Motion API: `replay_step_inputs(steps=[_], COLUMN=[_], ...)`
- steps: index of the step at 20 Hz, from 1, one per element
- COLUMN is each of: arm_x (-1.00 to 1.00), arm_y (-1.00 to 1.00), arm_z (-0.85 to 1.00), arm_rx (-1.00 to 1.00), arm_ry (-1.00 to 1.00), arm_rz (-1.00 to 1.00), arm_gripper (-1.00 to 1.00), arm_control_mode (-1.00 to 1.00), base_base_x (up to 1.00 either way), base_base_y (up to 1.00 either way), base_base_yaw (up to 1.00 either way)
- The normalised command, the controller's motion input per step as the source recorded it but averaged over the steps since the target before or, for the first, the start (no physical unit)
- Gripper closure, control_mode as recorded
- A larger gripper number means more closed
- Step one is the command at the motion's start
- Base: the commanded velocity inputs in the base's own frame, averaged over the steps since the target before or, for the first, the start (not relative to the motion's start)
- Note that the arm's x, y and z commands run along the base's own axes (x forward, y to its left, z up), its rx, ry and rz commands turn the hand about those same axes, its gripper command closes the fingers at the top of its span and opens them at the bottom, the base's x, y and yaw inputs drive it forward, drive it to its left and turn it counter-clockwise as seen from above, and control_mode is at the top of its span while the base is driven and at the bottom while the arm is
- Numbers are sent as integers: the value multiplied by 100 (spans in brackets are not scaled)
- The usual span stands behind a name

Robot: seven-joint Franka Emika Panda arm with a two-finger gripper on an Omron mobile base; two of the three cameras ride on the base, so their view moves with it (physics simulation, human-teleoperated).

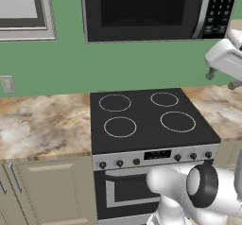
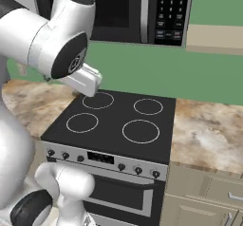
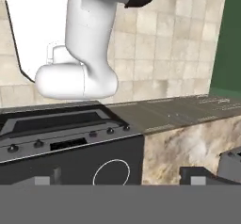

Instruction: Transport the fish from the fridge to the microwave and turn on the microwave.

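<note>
Facing the black four-ring stove [image 1: 149, 117], the base stands square to it, with the microwave [image 1: 156, 9] mounted directly above against the green wall [image 1: 123, 63]. The microwave door is closed; its keypad [image 1: 220, 6] sits at the right edge of the unit. Open wall separates the microwave's lower edge from the cooktop, and nothing stands on the four rings.

Marble-patterned counter [image 1: 42, 125] runs to the left of the stove, and more of it lies to the right [image 2: 209, 130]; a grey appliance stands on the left stretch, and the right one is bare. The stove's front panel carries a row of knobs [image 1: 118, 163] and a small display.

The left base view shows the white hand at the right frame edge, level with the gap between microwave and cooktop, to the right of the stove. It also shows a framed panel [image 1: 23, 9] at upper left and a wall socket [image 1: 7, 83]. The right base view shows a pale cabinet [image 2: 216, 37] right of the microwave and drawers [image 2: 209, 192] under the right-hand counter.

The hand view looks back across the stove's front edge toward the tiled floor [image 3: 160, 44]. The gripper [image 3: 117, 180] has its fingers standing wide apart, holding nothing.

The fish cannot be located from these views, and neither can the fridge.
</note>
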Motion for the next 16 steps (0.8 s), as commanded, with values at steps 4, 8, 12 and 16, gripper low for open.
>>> replay_step_inputs(steps=[4, 8, 12, 16], arm_x=[-11, 28, 66, 90], arm_y=[-65, -51, -16, -7], arm_z=[9, -10, -57, -50], arm_rx=[7, 5, 0, 0], arm_ry=[-90, -70, -46, -20], arm_rz=[2, 4, 0, 0], arm_gripper=[-100, -100, -100, -100], arm_control_mode=[-100, -100, -100, -100], base_base_x=[0, 0, 0, 0], base_base_y=[0, 0, 0, 0], base_base_yaw=[0, 0, 0, 0])
